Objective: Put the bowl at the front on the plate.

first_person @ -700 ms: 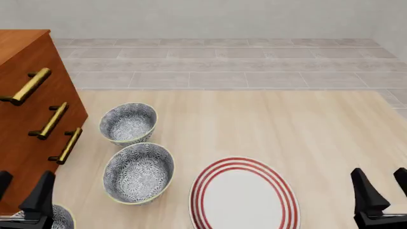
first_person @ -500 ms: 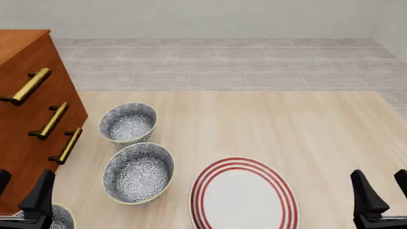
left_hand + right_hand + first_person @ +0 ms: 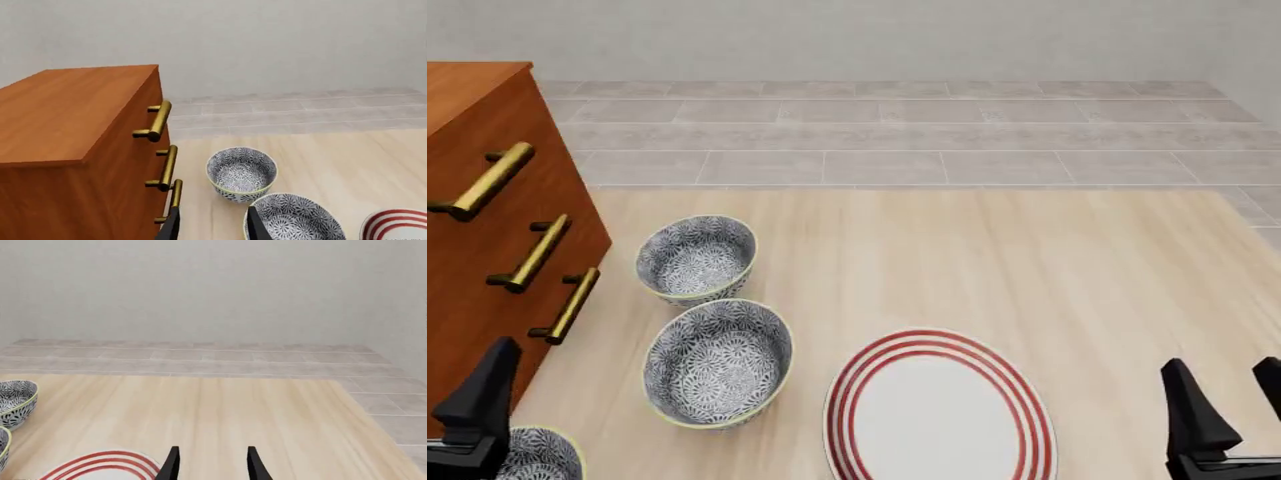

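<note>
The bowl sits upright, mouth up, beside the released left end effector.

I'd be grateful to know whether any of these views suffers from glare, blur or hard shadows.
Front view: flat, even light, everything sharp, only faint soft shading under the middle bowl and none visible around the plate. Left wrist view: crisp, no glare on the brass drawer handles. Right wrist view: equally sharp, the table uniformly lit.
</note>
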Controlling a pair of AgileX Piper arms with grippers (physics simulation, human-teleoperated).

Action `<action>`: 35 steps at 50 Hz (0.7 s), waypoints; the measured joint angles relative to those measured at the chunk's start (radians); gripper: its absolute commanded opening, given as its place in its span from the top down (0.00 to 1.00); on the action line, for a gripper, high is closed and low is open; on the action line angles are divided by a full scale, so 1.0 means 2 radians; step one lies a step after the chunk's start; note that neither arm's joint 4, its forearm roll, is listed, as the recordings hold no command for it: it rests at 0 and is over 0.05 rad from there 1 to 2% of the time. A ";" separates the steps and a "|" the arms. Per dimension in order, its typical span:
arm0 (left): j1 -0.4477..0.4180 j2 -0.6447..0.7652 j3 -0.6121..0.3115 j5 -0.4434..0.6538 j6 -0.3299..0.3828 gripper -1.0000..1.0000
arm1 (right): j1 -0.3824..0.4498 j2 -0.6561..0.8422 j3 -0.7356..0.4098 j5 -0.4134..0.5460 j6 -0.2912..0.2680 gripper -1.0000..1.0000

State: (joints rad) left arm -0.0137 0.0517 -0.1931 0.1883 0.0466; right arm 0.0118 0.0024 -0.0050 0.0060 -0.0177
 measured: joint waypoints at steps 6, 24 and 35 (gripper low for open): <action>-0.006 0.025 -0.042 0.028 0.011 0.00 | 0.000 0.000 0.001 0.000 -0.001 0.00; -0.039 0.093 -0.114 0.113 0.030 0.00 | -0.001 0.001 0.001 0.002 -0.003 0.00; -0.044 0.105 -0.118 0.177 0.035 0.00 | -0.002 0.002 0.002 0.002 -0.003 0.00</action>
State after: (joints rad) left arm -0.1024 0.2626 -0.4298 0.5415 0.1171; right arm 0.0073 0.0059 -0.0018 0.0099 -0.0244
